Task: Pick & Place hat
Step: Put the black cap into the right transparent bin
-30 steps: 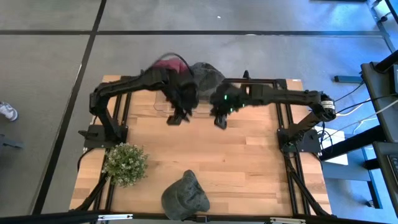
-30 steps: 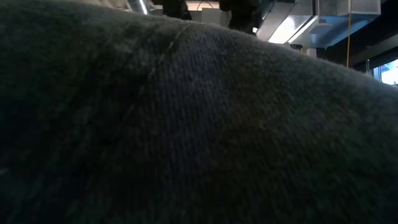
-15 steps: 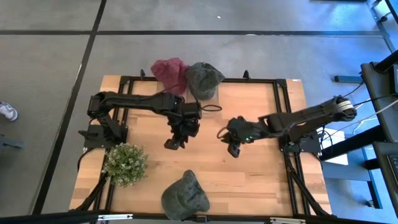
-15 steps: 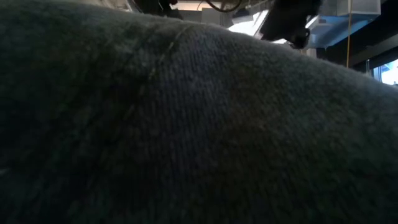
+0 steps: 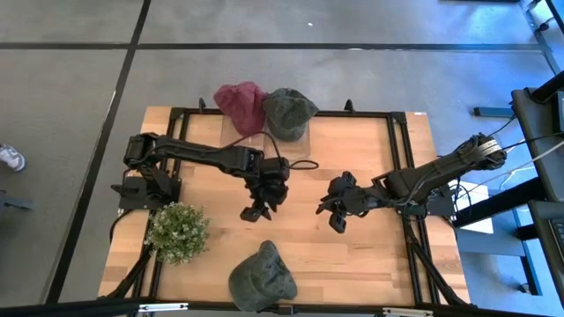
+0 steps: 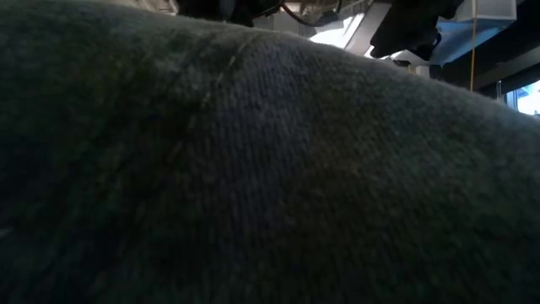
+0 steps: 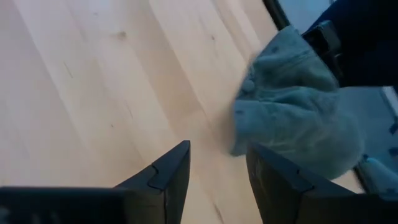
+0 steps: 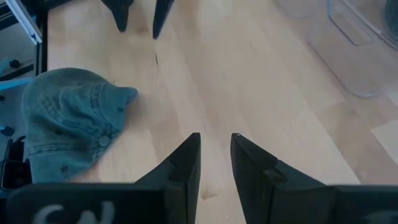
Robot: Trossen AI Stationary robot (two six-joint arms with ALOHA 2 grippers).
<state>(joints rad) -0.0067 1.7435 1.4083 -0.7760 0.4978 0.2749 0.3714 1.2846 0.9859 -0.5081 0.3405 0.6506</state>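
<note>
A grey-green denim hat lies crown up at the table's near edge. It also shows in the left wrist view and the right wrist view, and its cloth fills the low view. My left gripper is open and empty over the middle of the table, a little to the far side of the hat. My right gripper is open and empty to the right of it. Their fingers stand apart over bare wood in the left wrist view and the right wrist view.
A red hat and a grey hat lie side by side at the far edge, by a clear plastic tray. A potted plant stands near the left front. Bare wood lies between my right gripper and the near edge.
Both grippers have drawn back from the two hats at the far edge toward the near edge, to the middle of the table. My right gripper has also gone toward the table's right edge. The red hat, under my left arm a second ago, now lies uncovered.
</note>
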